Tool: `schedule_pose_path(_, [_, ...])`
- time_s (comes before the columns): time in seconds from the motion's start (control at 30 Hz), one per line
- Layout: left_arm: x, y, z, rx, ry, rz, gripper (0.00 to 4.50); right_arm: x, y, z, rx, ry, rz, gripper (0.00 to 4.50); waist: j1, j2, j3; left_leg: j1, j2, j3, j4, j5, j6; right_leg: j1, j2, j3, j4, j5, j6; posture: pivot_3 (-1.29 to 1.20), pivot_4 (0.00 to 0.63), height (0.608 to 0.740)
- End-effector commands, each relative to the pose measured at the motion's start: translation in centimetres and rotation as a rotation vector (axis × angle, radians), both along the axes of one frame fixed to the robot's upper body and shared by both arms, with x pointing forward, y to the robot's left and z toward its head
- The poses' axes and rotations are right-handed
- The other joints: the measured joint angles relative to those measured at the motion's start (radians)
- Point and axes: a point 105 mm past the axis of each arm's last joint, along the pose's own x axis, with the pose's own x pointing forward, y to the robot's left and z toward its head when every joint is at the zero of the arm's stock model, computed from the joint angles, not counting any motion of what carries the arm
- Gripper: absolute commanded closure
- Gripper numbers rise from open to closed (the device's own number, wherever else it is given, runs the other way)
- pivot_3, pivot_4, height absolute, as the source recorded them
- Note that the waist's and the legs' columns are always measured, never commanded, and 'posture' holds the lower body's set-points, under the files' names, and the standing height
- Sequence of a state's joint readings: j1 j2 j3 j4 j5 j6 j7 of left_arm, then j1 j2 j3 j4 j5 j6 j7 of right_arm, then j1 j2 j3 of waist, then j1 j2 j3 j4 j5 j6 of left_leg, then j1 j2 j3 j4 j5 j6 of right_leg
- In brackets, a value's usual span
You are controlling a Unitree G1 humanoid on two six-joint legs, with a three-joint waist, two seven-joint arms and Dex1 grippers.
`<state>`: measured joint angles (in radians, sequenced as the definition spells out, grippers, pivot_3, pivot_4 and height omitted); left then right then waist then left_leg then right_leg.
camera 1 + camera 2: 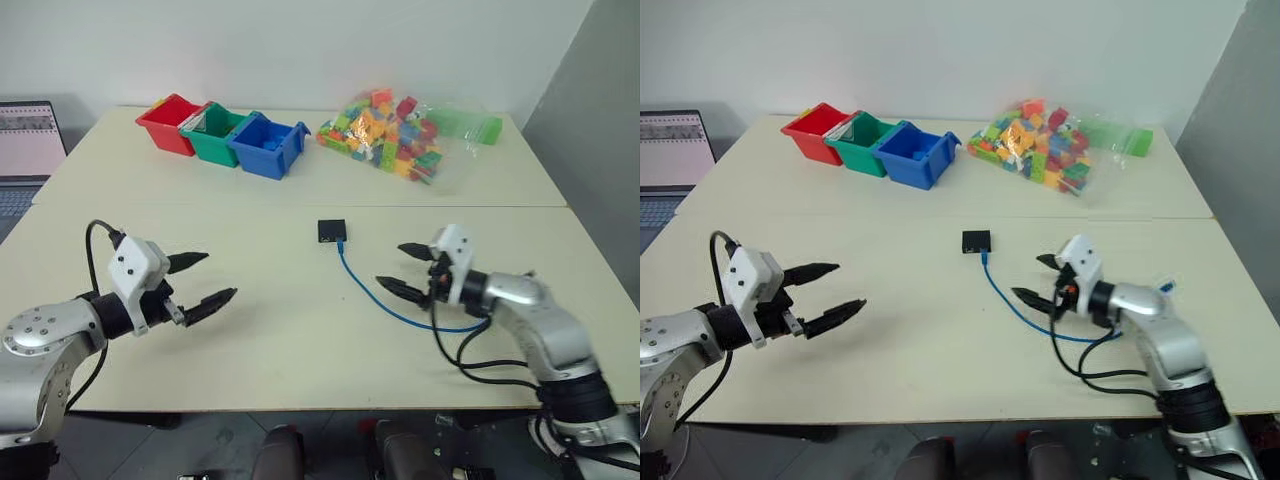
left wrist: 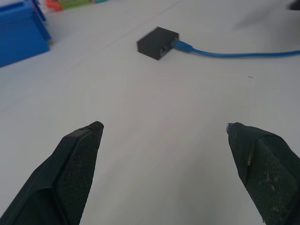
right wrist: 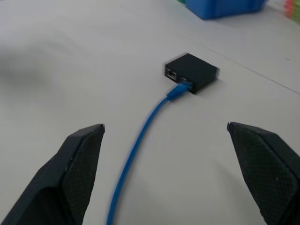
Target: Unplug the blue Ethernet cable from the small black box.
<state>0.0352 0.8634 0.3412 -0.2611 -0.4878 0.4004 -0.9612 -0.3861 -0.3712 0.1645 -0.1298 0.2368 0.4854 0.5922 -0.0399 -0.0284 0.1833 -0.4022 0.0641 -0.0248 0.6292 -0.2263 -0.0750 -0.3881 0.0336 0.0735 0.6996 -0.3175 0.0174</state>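
Note:
The small black box (image 1: 332,231) lies flat near the middle of the cream table. The blue Ethernet cable (image 1: 372,290) is plugged into its near side and curves across the table toward my right arm. My right gripper (image 1: 407,268) hovers open just right of the cable, pointing at the box, nothing between its fingers. In the right wrist view the box (image 3: 191,72) and the plugged cable (image 3: 140,140) lie ahead between the spread fingers. My left gripper (image 1: 200,277) is open at the near left, well away from the box (image 2: 158,42).
Red (image 1: 168,122), green (image 1: 217,133) and blue (image 1: 267,146) bins stand in a row at the back left. A clear bag of coloured bricks (image 1: 395,136) lies at the back right. A laptop (image 1: 28,140) sits off the table's left end. Black arm wires (image 1: 480,362) trail by my right arm.

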Motion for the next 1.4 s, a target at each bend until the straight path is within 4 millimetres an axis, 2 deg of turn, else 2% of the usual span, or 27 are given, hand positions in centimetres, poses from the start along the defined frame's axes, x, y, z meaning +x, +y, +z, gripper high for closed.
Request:
schedule_pose_path(0.03, [-0.8, -1.1, 0.7, 0.011, 0.000, -0.109, 0.00, 1.7, 1.9, 0.1, -0.024, -0.072, -0.127, 0.07, -0.001, 0.000, 0.000, 0.000, 0.000, 0.000, 0.000, 0.000, 0.000, 0.000, 0.000, 0.000, 0.001, 0.000, 0.000, 0.00, 0.150, 0.740])
schedule_pose_path(0.33, [-1.6, -2.2, 0.1, 0.051, 0.049, -0.211, 0.00, 4.2, 5.3, -1.7, -0.012, -0.015, -0.279, 0.07, -0.004, 0.000, 0.000, 0.000, 0.000, 0.000, 0.000, 0.000, 0.000, -0.001, 0.000, 0.000, 0.000, 0.000, -0.001, 0.00, 0.150, 0.740])
schedule_pose_path(0.6, [-1.9, -2.5, -0.2, 0.048, 0.054, -0.220, 0.00, 5.0, 7.8, -2.1, 0.019, 0.038, -0.335, 0.07, -0.011, 0.000, 0.000, 0.000, 0.000, 0.000, -0.001, 0.000, 0.000, -0.001, 0.000, 0.000, 0.000, 0.002, -0.005, 0.00, 0.150, 0.740])
schedule_pose_path(0.7, [-1.9, -2.6, -0.2, 0.046, 0.053, -0.220, 0.00, 5.5, 7.6, -2.4, -0.005, 0.037, -0.379, 0.57, -0.013, 0.000, 0.000, 0.000, 0.000, 0.000, -0.001, 0.000, 0.000, -0.001, 0.000, 0.000, 0.000, 0.003, -0.005, 0.00, 0.150, 0.740])
schedule_pose_path(0.9, [-1.9, -2.7, -0.4, 0.045, 0.057, -0.214, 0.00, 5.9, 6.8, -2.7, -0.027, 0.034, -0.411, 1.91, -0.013, 0.000, 0.000, 0.000, 0.000, 0.000, -0.001, 0.000, 0.000, -0.001, 0.000, 0.000, 0.000, 0.003, -0.005, 0.00, 0.150, 0.740])
schedule_pose_path(1.1, [-1.7, -2.4, -0.5, 0.037, 0.052, -0.170, 0.00, 6.3, 6.5, -2.6, -0.046, 0.018, -0.402, 3.42, -0.013, 0.000, 0.000, 0.000, 0.000, 0.000, -0.001, 0.000, 0.000, -0.001, 0.000, 0.000, 0.000, 0.003, -0.005, 0.00, 0.150, 0.740])
schedule_pose_path(1.13, [-1.6, -2.3, -0.5, 0.036, 0.049, -0.160, 0.00, 6.4, 6.4, -2.6, -0.049, 0.015, -0.400, 3.81, -0.013, 0.000, 0.000, 0.000, 0.000, 0.000, -0.001, 0.000, 0.000, -0.001, 0.000, 0.000, 0.000, 0.003, -0.005, 0.00, 0.150, 0.740])
schedule_pose_path(1.2, [-1.5, -2.2, -0.6, 0.026, 0.052, -0.147, 0.00, 6.5, 6.2, -2.4, -0.061, -0.002, -0.387, 4.21, -0.013, 0.000, 0.000, 0.000, 0.000, 0.000, -0.001, 0.000, 0.000, -0.001, 0.000, 0.000, 0.000, 0.003, -0.005, 0.00, 0.150, 0.740])
schedule_pose_path(1.23, [-1.5, -2.2, -0.6, 0.017, 0.056, -0.139, 0.00, 6.5, 6.0, -2.2, -0.072, -0.019, -0.371, 4.35, -0.013, 0.000, 0.000, 0.000, 0.000, 0.000, -0.001, 0.000, 0.000, -0.001, 0.000, 0.000, 0.000, 0.002, -0.005, 0.00, 0.150, 0.740])
schedule_pose_path(1.4, [-1.7, -2.3, -0.8, -0.133, 0.140, -0.110, 0.00, 5.7, 5.9, -0.5, -0.151, -0.174, -0.156, 4.36, -0.013, 0.000, 0.000, -0.001, -0.001, 0.000, -0.001, 0.000, 0.000, -0.001, -0.001, 0.000, 0.000, 0.002, -0.005, 0.00, 0.150, 0.740])
